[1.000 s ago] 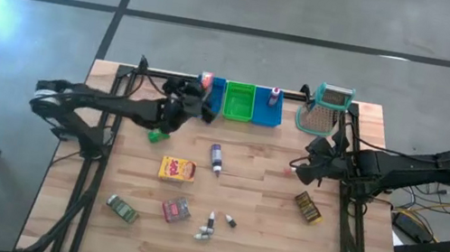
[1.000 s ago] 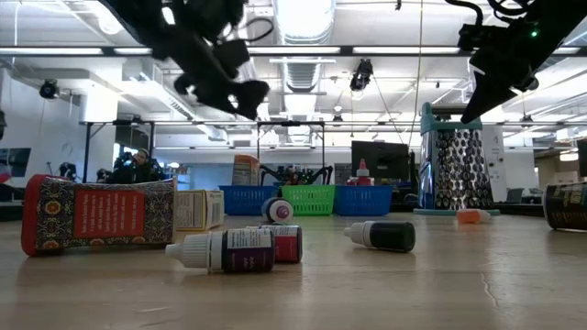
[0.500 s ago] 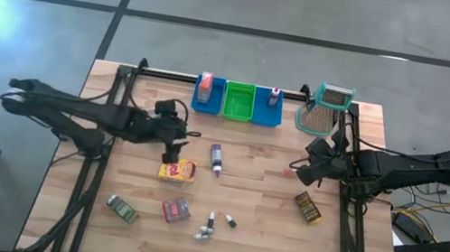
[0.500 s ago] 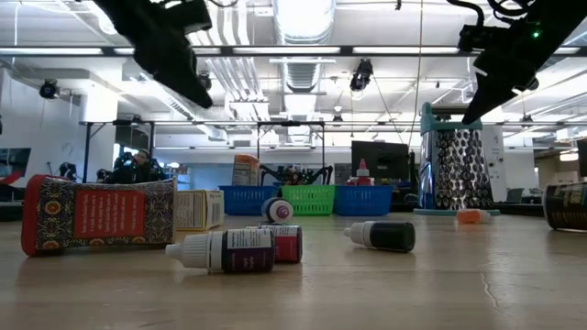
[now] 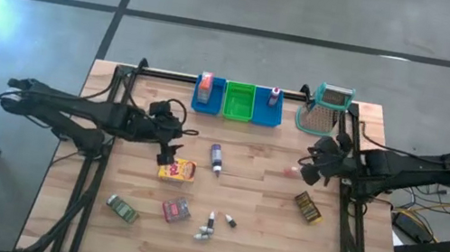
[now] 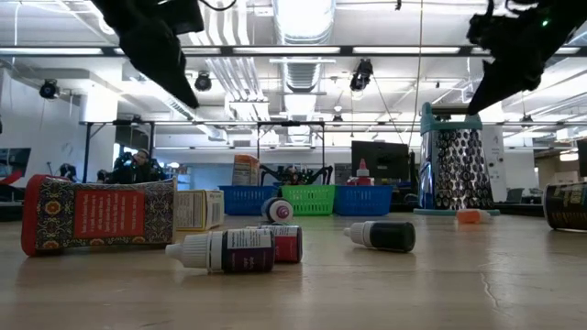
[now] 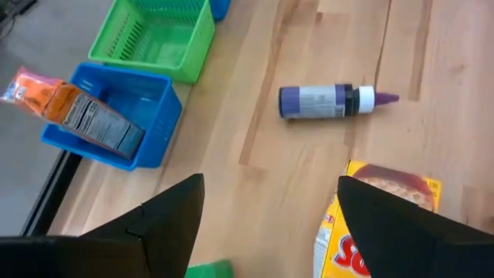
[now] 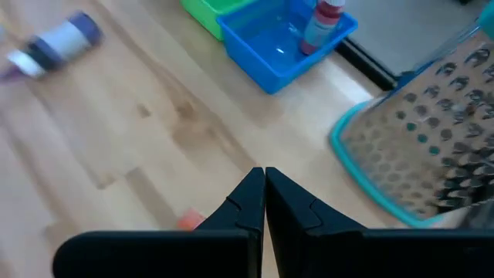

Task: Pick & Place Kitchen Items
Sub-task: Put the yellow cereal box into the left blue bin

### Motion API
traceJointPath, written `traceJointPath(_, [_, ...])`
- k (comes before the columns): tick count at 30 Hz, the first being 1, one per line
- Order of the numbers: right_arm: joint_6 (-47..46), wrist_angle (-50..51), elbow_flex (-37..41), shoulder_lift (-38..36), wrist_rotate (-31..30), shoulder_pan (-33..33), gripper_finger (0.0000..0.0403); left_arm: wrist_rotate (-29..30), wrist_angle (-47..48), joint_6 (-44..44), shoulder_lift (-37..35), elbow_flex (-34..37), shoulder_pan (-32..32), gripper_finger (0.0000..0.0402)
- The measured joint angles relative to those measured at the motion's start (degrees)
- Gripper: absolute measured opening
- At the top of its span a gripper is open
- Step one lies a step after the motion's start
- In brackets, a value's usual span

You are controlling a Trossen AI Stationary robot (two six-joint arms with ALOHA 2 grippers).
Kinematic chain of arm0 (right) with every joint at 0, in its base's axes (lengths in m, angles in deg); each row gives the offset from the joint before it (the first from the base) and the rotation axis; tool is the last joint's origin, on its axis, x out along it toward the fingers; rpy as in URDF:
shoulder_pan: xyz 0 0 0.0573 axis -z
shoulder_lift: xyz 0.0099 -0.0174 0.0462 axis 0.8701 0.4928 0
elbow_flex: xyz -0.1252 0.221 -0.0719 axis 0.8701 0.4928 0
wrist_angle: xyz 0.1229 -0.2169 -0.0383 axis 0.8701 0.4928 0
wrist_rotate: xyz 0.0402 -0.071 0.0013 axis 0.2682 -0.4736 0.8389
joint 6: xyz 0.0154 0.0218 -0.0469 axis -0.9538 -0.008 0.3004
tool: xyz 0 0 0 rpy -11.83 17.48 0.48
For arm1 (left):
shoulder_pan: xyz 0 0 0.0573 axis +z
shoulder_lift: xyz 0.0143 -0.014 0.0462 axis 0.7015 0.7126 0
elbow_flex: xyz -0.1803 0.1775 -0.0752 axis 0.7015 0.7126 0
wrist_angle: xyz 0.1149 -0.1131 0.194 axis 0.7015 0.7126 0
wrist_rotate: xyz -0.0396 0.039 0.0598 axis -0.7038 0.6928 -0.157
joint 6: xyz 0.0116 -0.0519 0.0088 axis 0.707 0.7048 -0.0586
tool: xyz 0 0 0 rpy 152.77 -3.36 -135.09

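Observation:
My left gripper hangs open and holds nothing, just left of the yellow-red box and slanting down toward the table. The purple bottle lies on its side ahead of it. An orange packet leans slantwise inside the left blue bin. My right gripper is shut on nothing, above the table's right part near the teal-handled grater. A small orange piece lies on the wood below it. A brown packet lies nearer the front.
A green bin and a second blue bin holding a red-capped bottle stand along the far edge. A green packet, a pink-red packet and small bottles lie near the front.
My left gripper has drawn back from the left blue bin toward the table's near and left side and now hangs beside the yellow-red box. It has tipped over and rolled as it went. The orange packet stays in the bin.

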Motion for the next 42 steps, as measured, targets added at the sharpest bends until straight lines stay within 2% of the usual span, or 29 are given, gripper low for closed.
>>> traceJointPath(5, [2.65, 0.02, 0.0, -7.95, 5.73, 0.02, 0.0008, -3.73, 3.97, 0.93, 0.0, -0.08, -0.17, 0.0316])
traceJointPath(11, [6.29, 2.54, 0.0, -18.1, 11.34, 0.02, 0.0008, -4.14, 4.84, 1.41, 0.0, -0.01, -0.17, 0.0316])
traceJointPath(20, [6.36, 4.03, -0.02, -32.75, 11.78, 0.04, 0.0008, -4.76, 4.98, 1.37, 0.0, -0.1, -0.17, 0.0316])
traceJointPath(26, [10.75, 4.1, -0.22, -39.54, 11.77, 0.04, 0.0008, -7.15, 4.99, 3.56, 0.02, 0.03, -0.21, 0.0316])
traceJointPath(32, [10.75, 4.2, -0.26, -43.8, 11.73, 0.04, 0.0008, -8.4, 4.97, 4.5, 0.02, 0.09, -0.48, 0.0316])
traceJointPath(42, [10.99, 4.19, -0.37, -41.2, 11.79, 0.04, 0.0008, -9.29, 4.97, 4.68, 0.04, 0.29, -0.48, 0.0316])
